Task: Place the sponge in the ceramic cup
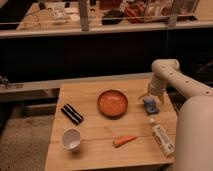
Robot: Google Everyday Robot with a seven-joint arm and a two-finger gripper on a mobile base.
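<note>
The sponge (150, 105), a small blue-grey block, lies on the wooden table (95, 155) just right of the orange bowl. My gripper (151, 98) hangs right above it at the end of the white arm, which comes in from the right. Its fingers look spread, one on each side of the sponge's top, so it is open. The ceramic cup (71, 139), small, white and upright, stands near the table's front left corner, far from the gripper.
A wide orange bowl (112, 103) sits mid-table. A black bar with a pale stripe (72, 113) lies left of it. A carrot (124, 141) and a lying white bottle (161, 137) are near the front right. My white body fills the right edge.
</note>
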